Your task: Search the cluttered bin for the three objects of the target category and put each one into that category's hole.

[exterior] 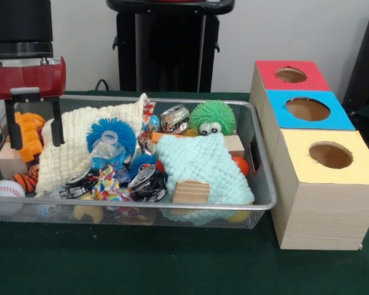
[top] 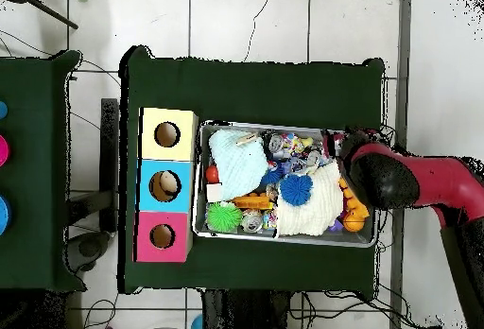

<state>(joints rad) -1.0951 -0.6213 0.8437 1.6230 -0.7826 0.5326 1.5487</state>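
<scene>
The silver wire-mesh bin (exterior: 258,206) stands on the green table cloth (exterior: 141,264). At its front edge lie a white baseball (exterior: 5,189), two crushed metal cans (exterior: 147,182) and a pale mint knitted cloth (exterior: 203,163). Behind these lie a blue spiky ball (exterior: 112,131) and a cream knitted cloth (exterior: 80,138), then a green spiky ball with eyes (exterior: 212,117). Beside the bin stands a row of wooden boxes with yellow (exterior: 330,155), blue (exterior: 307,109) and red (exterior: 291,75) holed tops. The red and black gripper (exterior: 34,126) hangs open over the bin's end away from the boxes, above an orange plastic toy (exterior: 29,135), holding nothing.

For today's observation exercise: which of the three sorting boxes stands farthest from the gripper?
The red-topped box: it ends the row diagonally opposite the gripper, past the blue-topped and yellow-topped boxes.
</scene>
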